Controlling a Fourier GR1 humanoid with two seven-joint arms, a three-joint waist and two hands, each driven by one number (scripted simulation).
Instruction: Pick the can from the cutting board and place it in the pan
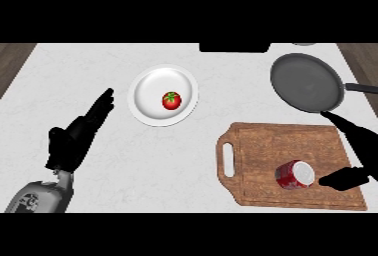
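A red can (294, 175) with a white end stands upright on the wooden cutting board (280, 142) at the lower right. My right hand (357, 150) is at the board's right edge, open, with its thumb just right of the can and fingers stretched up toward the pan. The dark grey pan (306, 81) sits at the upper right, handle pointing right. My left hand (76, 136) stays open and still at the left, fingers up.
A white plate (151, 100) with a red tomato (171, 100) on it sits left of the pan. A dark object (234, 47) is at the counter's far edge. Wooden floor shows beyond the counter's left and right edges.
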